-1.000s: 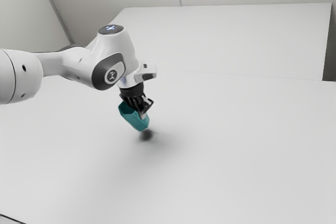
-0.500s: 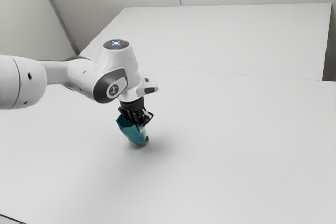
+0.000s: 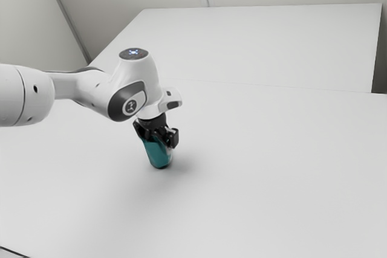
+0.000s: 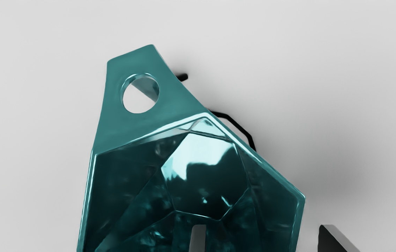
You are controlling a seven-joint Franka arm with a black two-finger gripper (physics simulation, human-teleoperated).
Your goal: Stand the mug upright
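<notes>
Since the earlier frame, the mug (image 3: 158, 153) has been swung from a steep slant into a nearly upright stance, and the gripper (image 3: 162, 139) has been opened around its rim. Its base is now seen lower left of the exterior view's centre, apparently set down on the table (image 3: 272, 161), though contact is partly lost in the shading there. By the arm (image 3: 130, 83), the exterior view is entered from the left edge, and the hand is held directly above the mug, pointed down.

In the wrist view, the fingers (image 4: 198, 239) are seen standing apart, not clamped on anything: one is placed over the mug's open mouth, the other beyond its outer side, with a stretch of rim left between them. The teal, faceted interior is turned toward the camera, and the handle (image 4: 124, 129), pierced by a round hole, is pointed away from the fingers. Beside the mug, a thin dark curved line (image 4: 241, 126) is partly covered by its rim; what it belongs to cannot be told.
</notes>
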